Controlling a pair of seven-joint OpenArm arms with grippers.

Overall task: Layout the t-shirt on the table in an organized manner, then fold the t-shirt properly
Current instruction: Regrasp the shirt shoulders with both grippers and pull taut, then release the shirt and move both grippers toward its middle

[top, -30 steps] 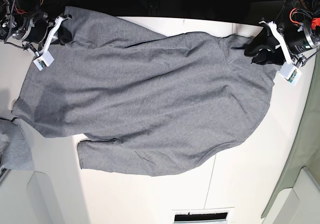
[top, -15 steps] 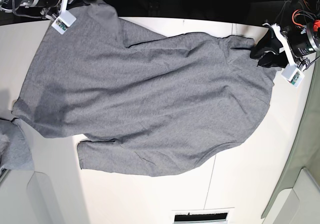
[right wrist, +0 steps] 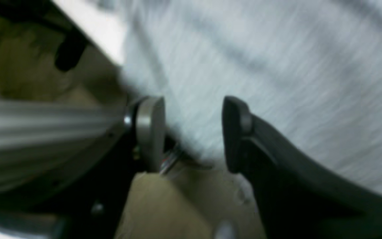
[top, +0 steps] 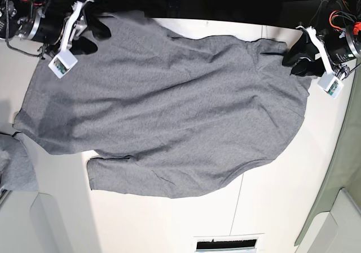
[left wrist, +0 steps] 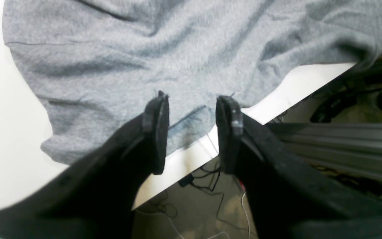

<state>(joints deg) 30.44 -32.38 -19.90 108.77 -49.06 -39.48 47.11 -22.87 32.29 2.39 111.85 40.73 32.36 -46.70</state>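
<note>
Grey t-shirt (top: 169, 117), spread flat on white bench (top: 271, 208); left hand (left wrist: 191, 132) and right hand (right wrist: 192, 132) both released, at its far-edge corners.

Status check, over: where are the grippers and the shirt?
Left gripper open at shirt edge. Right gripper open, nothing held. T-shirt spread on table, rumpled, unfolded. No obstruction seen.
</note>
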